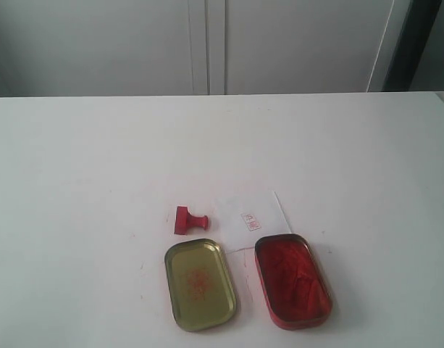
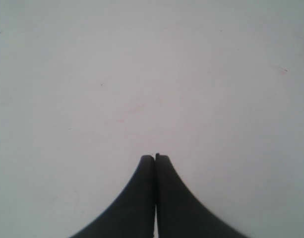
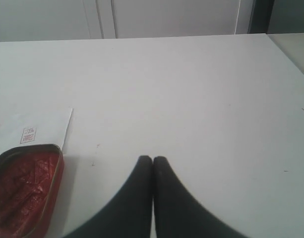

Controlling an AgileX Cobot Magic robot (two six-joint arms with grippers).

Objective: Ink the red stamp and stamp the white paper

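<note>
In the exterior view the red stamp [image 1: 189, 220] lies on its side just left of the white paper [image 1: 261, 206], its long axis running across the view, block base leftward and knobbed handle toward the paper. It looks light, rigid and small, best pinched across the narrow handle. The left gripper [image 2: 155, 157] and right gripper [image 3: 152, 158] both have their jaws pressed together, empty.

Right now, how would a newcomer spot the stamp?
On the white table, find the open gold-lined metal tin. Just beyond it lies the small red plastic stamp, on its side. Unlike the red ink-filled tin nearby, it has a knobbed handle.
</note>
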